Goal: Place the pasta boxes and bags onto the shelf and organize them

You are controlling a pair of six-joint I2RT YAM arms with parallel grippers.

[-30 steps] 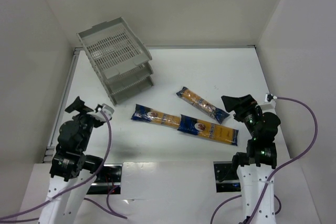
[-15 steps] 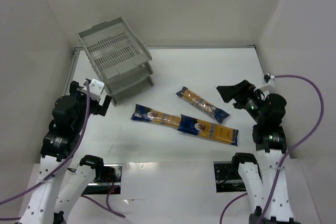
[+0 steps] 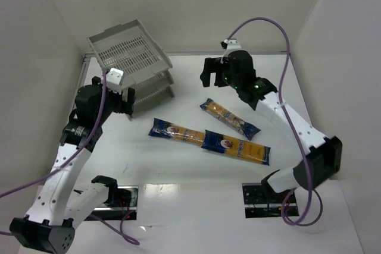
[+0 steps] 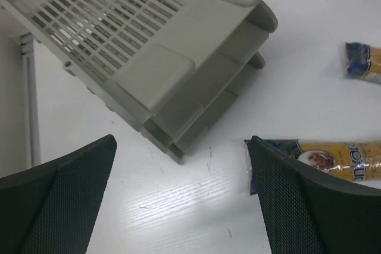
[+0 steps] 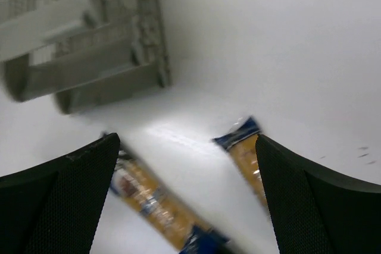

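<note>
Plainly, nothing is shelved yet. Three packets lie flat on the table (image 3: 178, 171): the nearest (image 3: 235, 147) meets a second (image 3: 174, 131) end to end, and a third (image 3: 229, 117) lies just beyond. The left gripper (image 4: 181, 141) and right gripper (image 5: 186, 138) both hang empty, fingers spread. One shelf (image 3: 131, 63) stands farthest, three tiers, nothing seen in them. All three placements remain.

white table (image 3: 178, 168), few faint dark scuffs (image 4: 209, 153) on its left part. plain white far wall (image 3: 196, 10), left wall (image 3: 30, 57), right wall (image 3: 348, 46). grey metal rail (image 4: 27, 87) along table's left edge.
</note>
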